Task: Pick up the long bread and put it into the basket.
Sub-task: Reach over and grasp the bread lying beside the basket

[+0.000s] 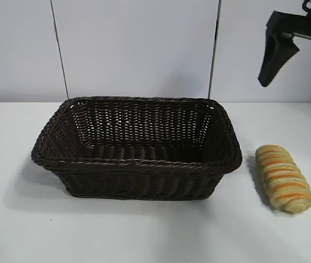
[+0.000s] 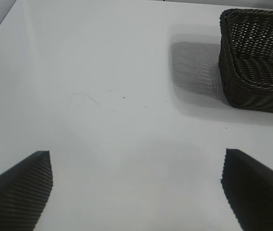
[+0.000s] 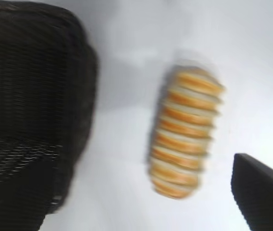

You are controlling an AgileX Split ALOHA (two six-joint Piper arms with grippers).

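The long bread (image 1: 284,178), a golden ridged loaf with orange stripes, lies on the white table just right of the basket (image 1: 139,163), apart from it. The dark brown wicker basket stands mid-table with nothing inside. High above the loaf at the back right, my right gripper (image 1: 293,85) hangs open. In the right wrist view the bread (image 3: 184,130) lies below and ahead of the open right gripper (image 3: 139,168), with the basket (image 3: 31,72) beside it. My left gripper (image 2: 136,159) is open over bare table, the basket (image 2: 256,62) well ahead of it.
The white table (image 1: 144,230) runs to a pale back wall with two thin dark vertical lines (image 1: 59,49). Bare tabletop lies in front of the basket and to its left.
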